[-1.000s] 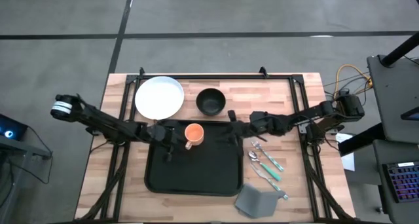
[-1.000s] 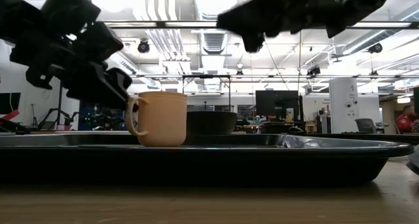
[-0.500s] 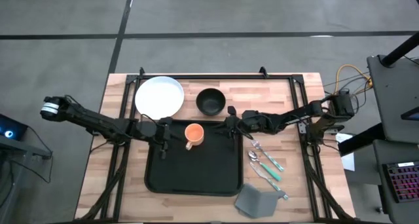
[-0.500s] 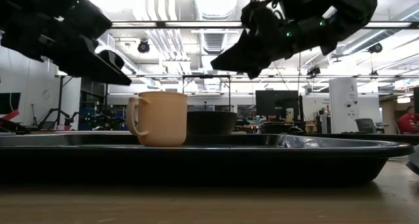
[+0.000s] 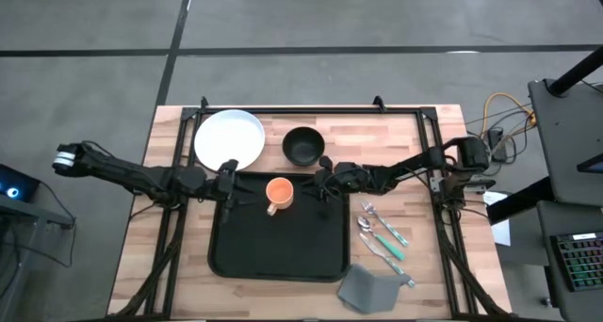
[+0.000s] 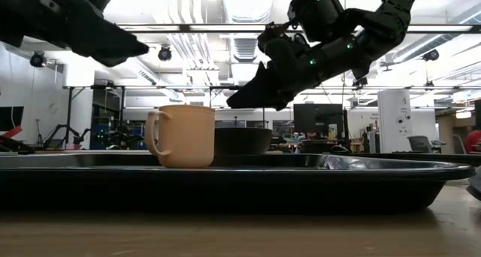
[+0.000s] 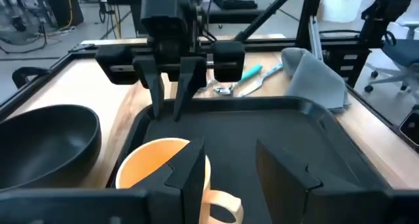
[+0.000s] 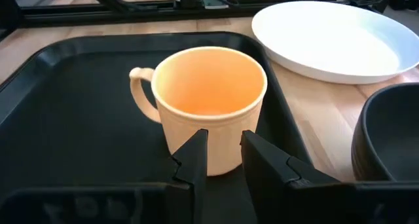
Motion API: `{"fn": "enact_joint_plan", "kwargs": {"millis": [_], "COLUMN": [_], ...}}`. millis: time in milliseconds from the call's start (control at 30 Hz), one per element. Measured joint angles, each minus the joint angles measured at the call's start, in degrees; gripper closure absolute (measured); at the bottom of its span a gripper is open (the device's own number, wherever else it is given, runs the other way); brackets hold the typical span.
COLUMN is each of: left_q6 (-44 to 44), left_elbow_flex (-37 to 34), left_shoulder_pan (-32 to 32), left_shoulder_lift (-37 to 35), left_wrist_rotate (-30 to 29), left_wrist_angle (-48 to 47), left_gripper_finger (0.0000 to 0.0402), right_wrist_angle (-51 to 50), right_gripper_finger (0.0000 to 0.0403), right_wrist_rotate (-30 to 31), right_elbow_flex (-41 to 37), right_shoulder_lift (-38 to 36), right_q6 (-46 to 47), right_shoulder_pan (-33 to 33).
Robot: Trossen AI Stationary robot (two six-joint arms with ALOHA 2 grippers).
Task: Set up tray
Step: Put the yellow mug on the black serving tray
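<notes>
The black tray (image 5: pixel 278 242) lies in the middle of the table, also seen edge-on in the low view as tray (image 6: pixel 225 178). An orange mug (image 5: pixel 278 192) stands upright on its base in the tray's far part; its handle (image 6: pixel 154 133) points toward the near-left. My left gripper (image 5: pixel 229 185) hovers open to the mug's left, above the tray's far-left corner, with the mug (image 7: pixel 160 165) just ahead of the left gripper (image 7: pixel 232 175). My right gripper (image 5: pixel 321 185) hangs to the mug's right, fingers a little apart, facing the mug (image 8: pixel 209 99) from the right gripper (image 8: pixel 224 160). Neither touches it.
A round white plate (image 5: pixel 229 139) and a black bowl (image 5: pixel 303 145) sit on the wood beyond the tray's far rim. Cutlery with teal handles (image 5: pixel 382 233) lies right of the tray, and a grey napkin (image 5: pixel 366 286) lies off its near-right corner.
My left gripper has drawn back from the mug's handle toward the table's left and far side and has risen. My right gripper has moved left toward the mug and come down lower. The mug and tray have stayed where they were.
</notes>
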Motion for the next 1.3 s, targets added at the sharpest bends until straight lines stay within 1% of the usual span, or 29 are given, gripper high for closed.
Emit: {"fn": "enact_joint_plan", "kwargs": {"millis": [167, 233, 400, 467, 600, 833, 1000, 1133, 1300], "left_q6": [4.58, 4.24, 2.55, 2.54, 2.52, 2.09, 2.03, 2.05, 2.05], "left_elbow_flex": [-1.38, -2.27, -3.41, -3.92, -5.09, -8.49, -10.55, -11.36, -11.78], "left_shoulder_pan": [-0.03, 0.24, 0.84, 0.83, 0.83, 0.83, 0.85, 1.26, 1.55], "left_shoulder_lift": [-0.54, -0.49, -2.57, -4.15, -7.97, -14.54, -18.41, -21.69, -26.71], "left_wrist_rotate": [0.01, -0.87, -9.39, -11.86, -12.07, -12.09, -12.13, -12.14, -12.05], "left_wrist_angle": [-2.86, -2.94, -1.3, -1.32, -1.23, -1.36, -1.39, -1.73, -6.06], "left_gripper_finger": [0.0285, 0.0285, 0.0285, 0.0285, 0.0285, 0.0285, 0.0285, 0.0285, 0.0285], "right_wrist_angle": [0.13, 0.13, 0.34, 0.57, 0.53, 3.5, 2.88, 2.29, 0.79], "right_gripper_finger": [0.0319, 0.0323, 0.0332, 0.0334, 0.0333, 0.0321, 0.0316, 0.032, 0.0329], "right_wrist_rotate": [0.0, 0.0, 0.0, 0.0, 0.0, -0.02, -0.04, -0.22, -0.24], "right_elbow_flex": [0.09, 0.09, 0.07, 0.09, 0.09, 0.26, 2.41, 4.24, 7.35], "right_shoulder_lift": [0.05, 0.06, 0.76, 0.68, 0.68, 2.79, 5.14, 7.08, 9.97], "right_q6": [0.05, 0.8, 1.34, 1.46, 1.51, 2.61, 2.6, 2.6, 2.86], "right_shoulder_pan": [0.02, 0.02, 0.03, 0.04, 0.04, 0.02, 0.04, 0.04, 0.02]}}
